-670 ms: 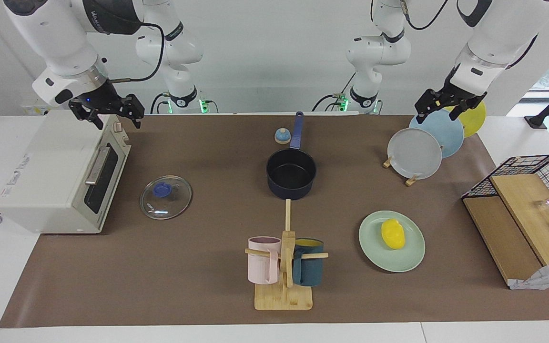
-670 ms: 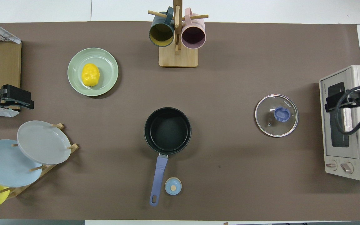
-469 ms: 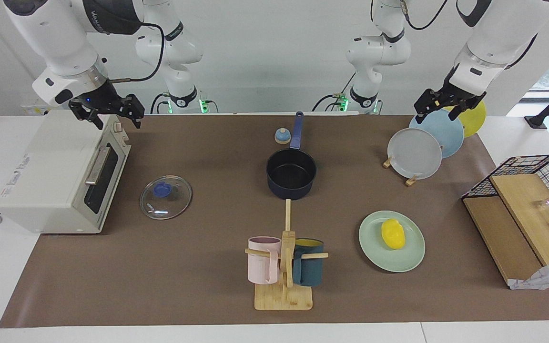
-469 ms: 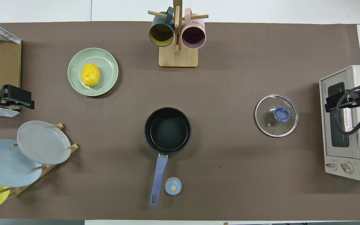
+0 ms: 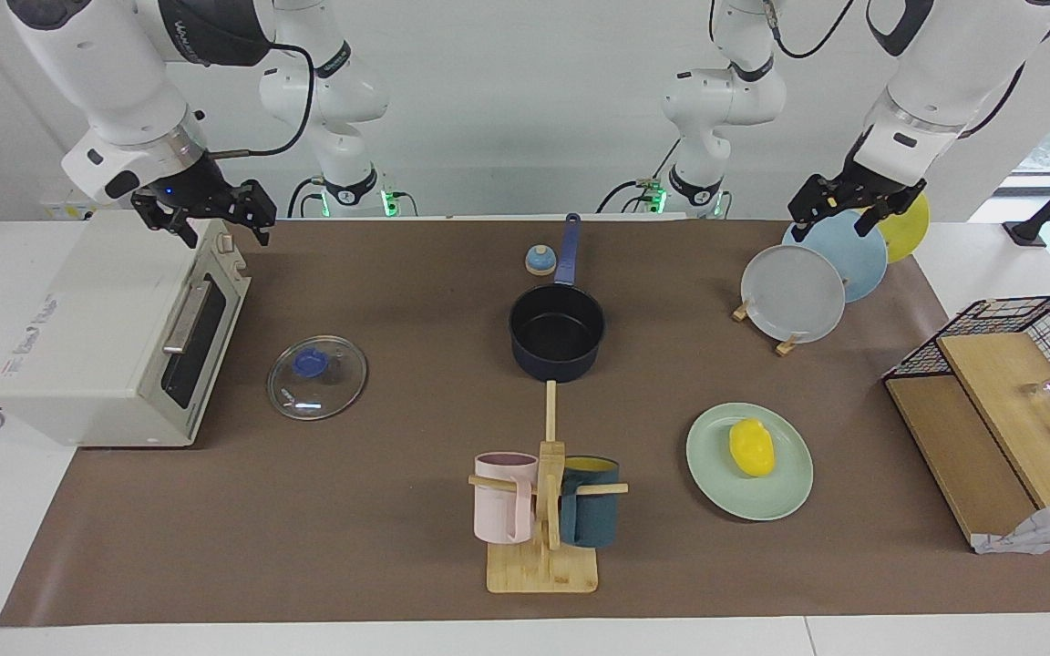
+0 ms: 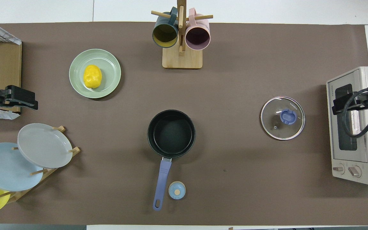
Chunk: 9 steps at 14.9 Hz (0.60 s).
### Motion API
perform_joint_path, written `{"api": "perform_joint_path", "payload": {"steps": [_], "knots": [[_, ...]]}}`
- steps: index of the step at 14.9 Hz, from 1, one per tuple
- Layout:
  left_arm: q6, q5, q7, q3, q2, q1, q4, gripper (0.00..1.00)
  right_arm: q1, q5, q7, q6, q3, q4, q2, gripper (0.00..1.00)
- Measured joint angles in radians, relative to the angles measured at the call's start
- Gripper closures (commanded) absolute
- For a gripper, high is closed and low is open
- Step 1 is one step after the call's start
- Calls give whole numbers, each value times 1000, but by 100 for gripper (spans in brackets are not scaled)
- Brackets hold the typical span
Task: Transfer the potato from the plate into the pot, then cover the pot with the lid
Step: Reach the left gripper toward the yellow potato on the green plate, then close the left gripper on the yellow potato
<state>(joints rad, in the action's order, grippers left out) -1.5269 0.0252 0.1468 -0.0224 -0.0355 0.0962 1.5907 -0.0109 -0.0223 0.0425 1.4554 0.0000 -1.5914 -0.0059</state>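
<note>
My left gripper [image 5: 839, 202] hangs open near the plate rack [image 5: 785, 344]; my right gripper [image 5: 211, 217], open, over the toaster oven [image 5: 106, 328]. The potato [image 5: 751, 446] lies on the plate [image 5: 789, 492], long axis toward me. The pot [image 5: 557, 333] points its handle at me; the lid [image 5: 317, 377] lies beside the oven.

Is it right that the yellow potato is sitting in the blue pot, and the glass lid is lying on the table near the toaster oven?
Not quite. The potato is on the green plate, not in the pot, which is empty. The overhead view shows this. The glass lid does lie on the table near the toaster oven.
</note>
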Motion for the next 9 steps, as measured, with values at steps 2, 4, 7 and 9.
{"api": "perform_joint_path", "payload": {"steps": [2,4,7,9], "knots": [[-45,0,0,0,15,0,20,0,0,0,0,0,0,0,0,0],[-104,1,0,0,89,1,18,0,0,0,0,0,0,0,0,0],[-245,1,0,-4,298,9,-31,0,0,0,0,0,0,0,0,0],[-332,1,0,-4,434,21,-69,0,0,0,0,0,0,0,0,0]]}}
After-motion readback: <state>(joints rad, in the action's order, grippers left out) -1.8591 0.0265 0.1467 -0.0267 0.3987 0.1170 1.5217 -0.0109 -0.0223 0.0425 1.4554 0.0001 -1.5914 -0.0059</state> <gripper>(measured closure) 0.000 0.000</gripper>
